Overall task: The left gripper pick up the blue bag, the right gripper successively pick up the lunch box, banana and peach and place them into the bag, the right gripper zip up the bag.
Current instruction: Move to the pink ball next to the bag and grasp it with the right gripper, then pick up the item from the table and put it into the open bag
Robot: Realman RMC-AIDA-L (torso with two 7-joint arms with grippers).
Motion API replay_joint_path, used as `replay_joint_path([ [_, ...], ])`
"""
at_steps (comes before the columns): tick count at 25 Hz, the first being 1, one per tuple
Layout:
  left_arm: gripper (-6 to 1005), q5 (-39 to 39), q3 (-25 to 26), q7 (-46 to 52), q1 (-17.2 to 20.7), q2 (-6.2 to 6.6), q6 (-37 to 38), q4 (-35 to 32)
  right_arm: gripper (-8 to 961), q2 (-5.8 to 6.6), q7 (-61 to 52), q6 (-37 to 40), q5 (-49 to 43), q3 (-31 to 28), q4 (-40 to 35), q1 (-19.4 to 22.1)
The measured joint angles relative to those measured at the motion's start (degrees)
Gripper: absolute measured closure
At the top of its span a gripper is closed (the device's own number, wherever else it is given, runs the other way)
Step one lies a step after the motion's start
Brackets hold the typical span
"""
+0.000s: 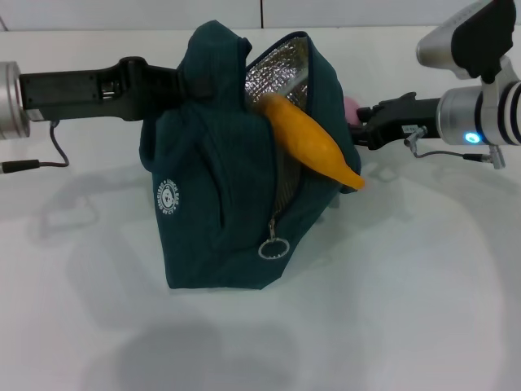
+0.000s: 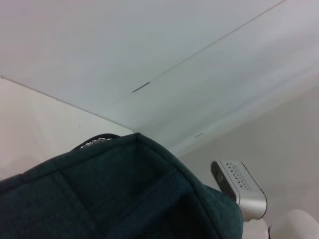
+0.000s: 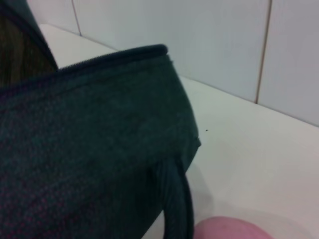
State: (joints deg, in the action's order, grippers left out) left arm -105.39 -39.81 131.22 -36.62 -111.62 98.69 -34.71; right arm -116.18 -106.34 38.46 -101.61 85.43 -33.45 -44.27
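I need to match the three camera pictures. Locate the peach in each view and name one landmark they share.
Head view: the peach peeks out pink behind the blue bag's far right side, just ahead of the right end effector.
Left wrist view: not in it.
Right wrist view: the peach sits at the bottom edge, beside the bag's hanging strap.
Shared landmark: the blue bag, seen in all three.

The blue bag point(image 1: 220, 195) stood on the table point(image 1: 407, 309). The banana point(image 1: 313, 142) stuck out of its open top. The peach point(image 1: 351, 108) lay behind the bag's right side, the left gripper point(image 1: 167, 81) at the bag's left.
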Motion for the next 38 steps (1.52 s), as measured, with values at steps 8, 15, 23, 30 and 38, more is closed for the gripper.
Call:
replay_joint_path([
  [8, 965, 0.1, 0.0, 0.0, 0.1, 0.0, 0.0, 0.0, 655, 0.01, 0.5, -0.8, 0.0, 1.7, -1.3, 0.6],
  [15, 966, 0.2, 0.0, 0.1, 0.3, 0.0, 0.1, 0.0, 769, 0.14, 0.5, -2.2, 0.0, 1.3, -2.0, 1.5],
  [23, 966, 0.2, 0.4, 0.3, 0.8, 0.0, 0.2, 0.0, 828, 0.4, 0.5, -5.7, 0.1, 0.2, -16.6, 11.7],
  [30, 965, 0.5, 0.5, 0.0, 2.1, 0.54, 0.0, 0.0, 878, 0.82, 2.2, -1.5, 6.4, -5.3, -26.7, 18.1],
  [38, 965, 0.6, 0.5, -0.1, 3.3, 0.7, -0.2, -0.2, 918, 0.72, 11.2, 16.7, 23.3, -12.1, -29.6, 18.7],
])
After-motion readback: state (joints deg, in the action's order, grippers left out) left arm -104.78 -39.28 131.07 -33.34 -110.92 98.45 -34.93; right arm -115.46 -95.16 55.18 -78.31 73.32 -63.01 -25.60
